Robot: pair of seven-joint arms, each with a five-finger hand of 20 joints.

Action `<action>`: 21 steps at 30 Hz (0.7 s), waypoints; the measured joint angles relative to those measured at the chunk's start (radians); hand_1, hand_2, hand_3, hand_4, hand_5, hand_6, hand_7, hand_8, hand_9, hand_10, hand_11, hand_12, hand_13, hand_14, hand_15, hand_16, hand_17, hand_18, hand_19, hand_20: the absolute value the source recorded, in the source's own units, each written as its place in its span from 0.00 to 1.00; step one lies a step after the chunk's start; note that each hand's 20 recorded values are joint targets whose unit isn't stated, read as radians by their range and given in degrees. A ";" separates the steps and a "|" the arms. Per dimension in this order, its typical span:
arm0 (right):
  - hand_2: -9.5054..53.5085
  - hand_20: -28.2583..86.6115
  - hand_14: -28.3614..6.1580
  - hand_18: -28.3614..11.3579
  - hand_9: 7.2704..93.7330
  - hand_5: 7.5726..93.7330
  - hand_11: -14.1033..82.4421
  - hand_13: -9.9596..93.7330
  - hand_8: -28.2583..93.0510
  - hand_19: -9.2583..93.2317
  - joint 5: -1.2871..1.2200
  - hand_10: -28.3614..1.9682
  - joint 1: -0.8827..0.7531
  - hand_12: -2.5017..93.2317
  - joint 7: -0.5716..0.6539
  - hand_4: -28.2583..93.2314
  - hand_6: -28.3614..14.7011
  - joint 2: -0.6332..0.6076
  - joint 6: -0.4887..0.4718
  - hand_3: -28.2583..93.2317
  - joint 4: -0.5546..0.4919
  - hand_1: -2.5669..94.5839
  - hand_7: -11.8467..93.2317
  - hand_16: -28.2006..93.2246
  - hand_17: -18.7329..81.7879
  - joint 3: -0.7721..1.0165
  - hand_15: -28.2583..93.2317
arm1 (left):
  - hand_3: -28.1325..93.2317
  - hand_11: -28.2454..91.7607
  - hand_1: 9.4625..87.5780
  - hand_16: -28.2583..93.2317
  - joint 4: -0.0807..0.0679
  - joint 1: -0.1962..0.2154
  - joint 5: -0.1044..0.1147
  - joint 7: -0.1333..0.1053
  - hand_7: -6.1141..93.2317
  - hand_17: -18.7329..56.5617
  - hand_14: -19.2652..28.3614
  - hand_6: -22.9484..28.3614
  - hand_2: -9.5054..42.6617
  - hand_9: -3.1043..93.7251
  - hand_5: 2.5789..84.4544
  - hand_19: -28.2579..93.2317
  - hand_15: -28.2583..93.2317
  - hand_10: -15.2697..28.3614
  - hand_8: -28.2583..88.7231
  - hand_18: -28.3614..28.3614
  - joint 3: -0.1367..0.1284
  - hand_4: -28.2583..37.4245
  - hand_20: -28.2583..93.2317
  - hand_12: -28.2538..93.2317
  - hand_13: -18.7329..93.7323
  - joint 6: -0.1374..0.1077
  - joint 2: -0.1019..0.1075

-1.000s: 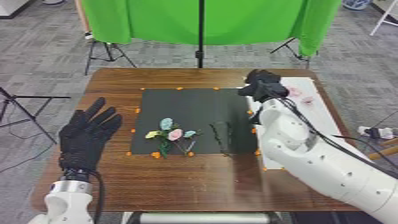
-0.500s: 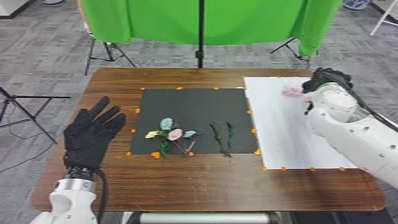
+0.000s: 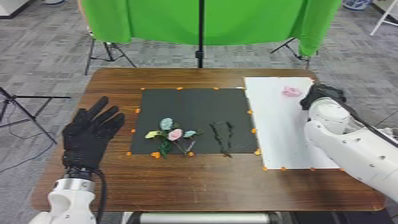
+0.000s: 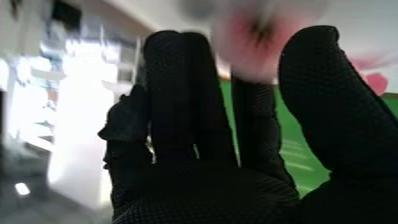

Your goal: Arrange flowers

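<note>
Pickup step, prob.; R hand (image 3: 323,94) released, thumb apart from fingers.
Pink flower (image 3: 291,91) on white sheet (image 3: 277,131), far right, just left of hand; next: pinch, carry to dark mat (image 3: 182,107).

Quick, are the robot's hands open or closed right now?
Left hand: open, fingers spread, holding nothing.
Right hand: open, fingers straight; a pink flower is near its fingertips, but I can't tell if it holds it.

Floor (image 3: 44,65): grey, carpet-like. Green cloth (image 3: 133,22) hangs at top centre, black pole (image 3: 201,30) before it. Black stand (image 3: 34,114) at left edge. Brown wooden table (image 3: 178,192) occupies centre. Right wrist view: strong white glare, left side.
</note>
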State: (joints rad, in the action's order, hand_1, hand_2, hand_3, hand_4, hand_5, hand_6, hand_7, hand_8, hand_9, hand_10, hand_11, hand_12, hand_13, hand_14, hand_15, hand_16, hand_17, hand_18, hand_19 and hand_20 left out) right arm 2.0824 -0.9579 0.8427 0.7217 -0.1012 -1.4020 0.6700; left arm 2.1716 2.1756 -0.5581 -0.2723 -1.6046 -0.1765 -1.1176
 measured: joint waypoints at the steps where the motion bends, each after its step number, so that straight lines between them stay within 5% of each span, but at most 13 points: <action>1: 0.00 0.70 0.61 0.22 0.88 0.89 0.31 0.72 0.22 0.99 0.028 0.69 0.012 0.29 -0.003 0.00 0.81 -0.001 0.010 0.78 0.008 0.55 0.27 0.34 0.42 -0.026 0.82 | 0.86 0.45 0.14 0.16 0.000 0.000 0.000 0.001 0.19 0.14 1.00 0.65 0.38 0.41 0.45 0.72 0.68 0.84 0.16 1.00 0.000 0.00 0.31 0.33 0.40 0.000 0.000; 4: 0.00 0.70 0.64 0.22 0.98 0.94 0.32 0.78 0.23 1.00 0.084 0.77 0.036 0.36 -0.008 0.00 0.79 -0.007 0.098 0.76 0.018 0.59 0.26 0.36 0.46 -0.106 0.83 | 0.86 0.45 0.14 0.16 0.000 0.000 0.000 0.001 0.19 0.14 1.00 0.65 0.38 0.41 0.45 0.72 0.68 0.84 0.16 1.00 0.000 0.00 0.31 0.33 0.40 0.000 -0.001; 13: 0.00 0.73 0.63 0.20 1.00 0.96 0.36 0.80 0.24 1.00 0.107 0.74 0.024 0.36 -0.021 0.00 0.75 -0.011 0.312 0.78 -0.022 0.59 0.26 0.37 0.48 -0.143 0.84 | 0.86 0.45 0.14 0.16 0.007 0.010 0.000 -0.002 0.19 0.14 1.00 0.65 0.38 0.41 0.45 0.72 0.68 0.84 0.16 1.00 -0.006 0.00 0.31 0.33 0.40 0.000 -0.001; 21: 0.00 0.74 0.61 0.20 1.00 0.96 0.37 0.79 0.25 1.00 0.152 0.73 0.010 0.37 -0.204 0.00 0.74 0.005 0.387 0.81 -0.218 0.57 0.25 0.38 0.47 -0.080 0.85 | 0.86 0.45 0.14 0.16 0.007 0.011 -0.001 0.002 0.19 0.14 1.00 0.66 0.38 0.41 0.45 0.72 0.68 0.84 0.16 1.00 -0.008 0.00 0.31 0.33 0.40 0.001 -0.003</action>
State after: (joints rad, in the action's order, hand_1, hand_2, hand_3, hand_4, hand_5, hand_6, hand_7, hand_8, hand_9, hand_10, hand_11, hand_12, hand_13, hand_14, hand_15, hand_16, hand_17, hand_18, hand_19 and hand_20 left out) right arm 2.2344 -0.9476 0.6388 0.7265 0.2856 -1.6204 0.5896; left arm 2.1784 2.1865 -0.5595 -0.2705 -1.6123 -0.1752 -1.1204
